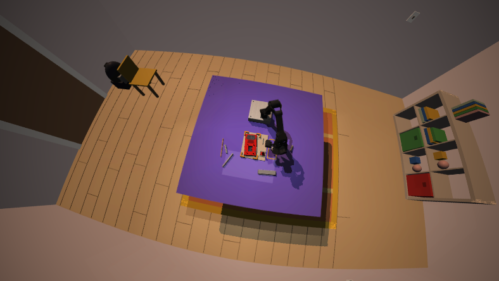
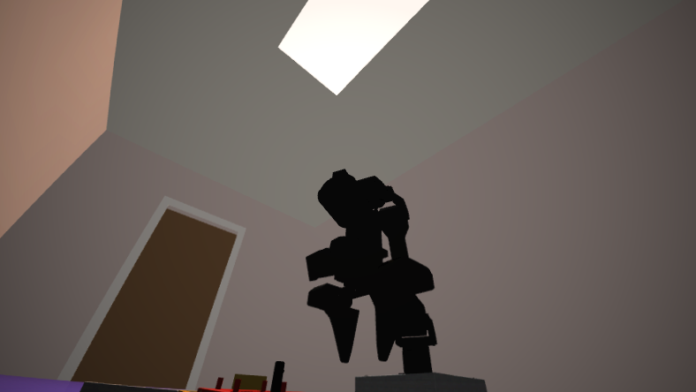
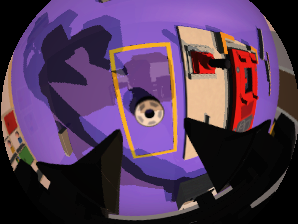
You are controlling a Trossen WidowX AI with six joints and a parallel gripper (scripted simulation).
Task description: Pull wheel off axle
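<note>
My claw (image 3: 156, 156) hangs open, empty, above the wheel (image 3: 148, 111) lying inside the marked area (image 3: 145, 100). Looks small, light, rigid; grip across rim.

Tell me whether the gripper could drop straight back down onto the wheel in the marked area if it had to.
Probably yes. In the wrist view the wheel lies flat inside the orange outline, directly below the open gripper, with nothing between them. The fingers stand apart and clear of it.
</note>
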